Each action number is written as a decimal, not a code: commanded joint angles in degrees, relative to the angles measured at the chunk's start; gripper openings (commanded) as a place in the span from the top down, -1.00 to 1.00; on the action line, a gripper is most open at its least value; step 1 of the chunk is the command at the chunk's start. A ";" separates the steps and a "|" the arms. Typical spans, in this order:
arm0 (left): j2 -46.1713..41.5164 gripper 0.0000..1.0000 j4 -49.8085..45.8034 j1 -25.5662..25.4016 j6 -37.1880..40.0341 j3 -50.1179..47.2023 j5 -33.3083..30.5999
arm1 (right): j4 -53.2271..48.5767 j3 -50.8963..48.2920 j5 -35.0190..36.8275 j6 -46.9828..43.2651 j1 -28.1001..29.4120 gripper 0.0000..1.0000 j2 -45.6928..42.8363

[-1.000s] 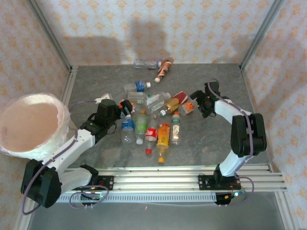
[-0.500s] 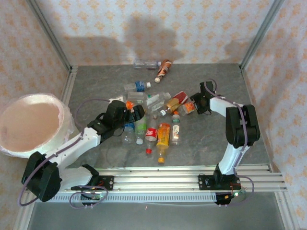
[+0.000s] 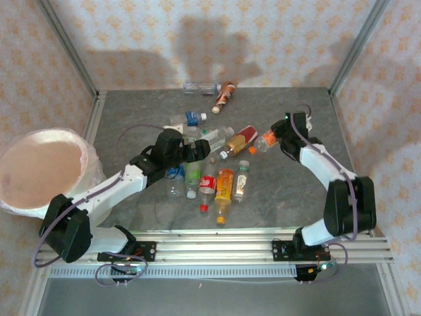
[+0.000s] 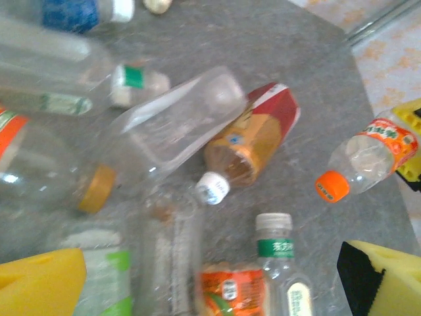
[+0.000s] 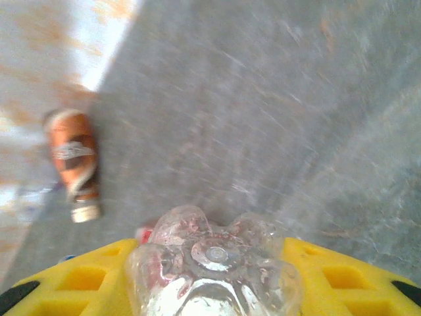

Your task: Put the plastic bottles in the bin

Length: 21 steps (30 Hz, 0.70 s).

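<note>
Grey table [image 3: 131, 112], right gripper [image 3: 277, 134] clamping 1 orange-capped bottle [image 3: 266, 140] — left gripper [image 3: 196, 151] spread

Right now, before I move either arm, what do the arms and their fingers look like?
The left arm and right arm are white links with black joints, each trailed by a thin purplish cable. The fingers are blocky yellow pads with black edges.

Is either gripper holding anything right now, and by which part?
Right gripper grips the orange-capped bottle by its base end; left gripper is open, empty.
</note>
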 commanded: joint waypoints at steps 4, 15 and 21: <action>6.14 -1.00 2.74 -3.17 8.05 8.99 9.46 | 6.93 -0.21 -7.86 -8.34 0.70 0.09 -9.17; 14.86 -1.00 1.57 -5.72 19.37 23.05 19.03 | 10.08 5.69 -23.86 -13.07 8.58 0.11 -9.64; 17.14 -1.00 -2.99 -5.72 22.12 28.11 16.76 | 11.31 7.02 -28.66 -12.15 9.56 0.10 -9.82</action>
